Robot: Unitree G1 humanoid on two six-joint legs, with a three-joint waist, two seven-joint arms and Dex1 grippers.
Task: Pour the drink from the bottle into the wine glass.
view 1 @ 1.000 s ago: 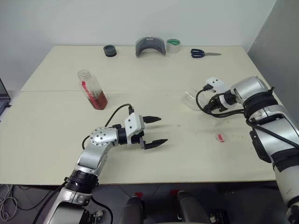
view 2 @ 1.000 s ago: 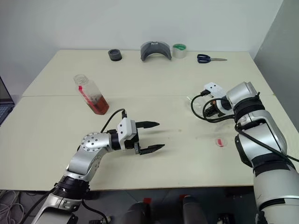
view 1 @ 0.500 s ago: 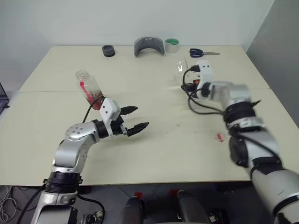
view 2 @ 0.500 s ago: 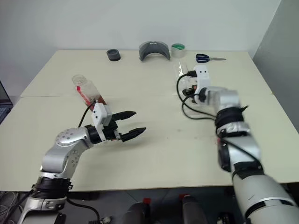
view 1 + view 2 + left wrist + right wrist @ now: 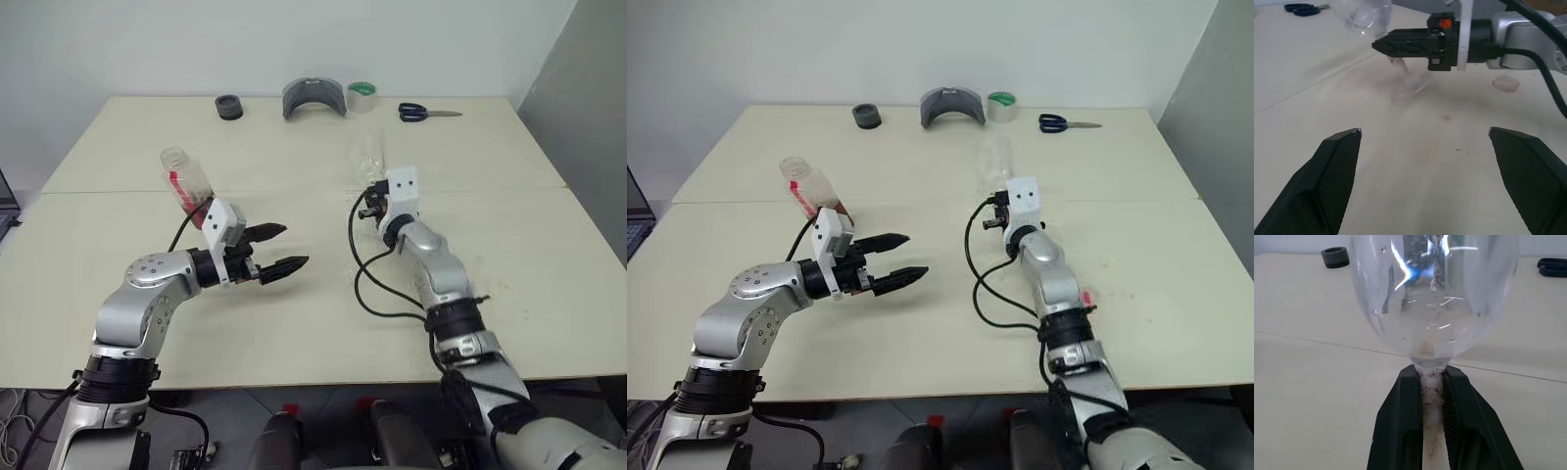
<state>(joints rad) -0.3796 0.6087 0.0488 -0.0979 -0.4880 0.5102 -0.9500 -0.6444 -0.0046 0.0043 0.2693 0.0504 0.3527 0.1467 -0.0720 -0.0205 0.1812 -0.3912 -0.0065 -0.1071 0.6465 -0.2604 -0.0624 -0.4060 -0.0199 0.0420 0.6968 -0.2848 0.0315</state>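
So far: glass gripped, nothing poured.
Head view: uncapped bottle point(image 5: 192, 191) stands behind the wide-open, empty left gripper point(image 5: 277, 249). Left wrist view: glass point(image 5: 1364, 14) mid-table. Right wrist view: right gripper point(image 5: 1431, 396) clamps the stem; bowl empty.

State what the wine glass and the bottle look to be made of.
Wine glass: clear glass, probably, glossy; sharp highlights and the table seen through the bowl. Clear plastic cannot be ruled out.
Bottle: thin clear plastic, apparently; reddish drink shows through the wall, with a red-and-white label strip.
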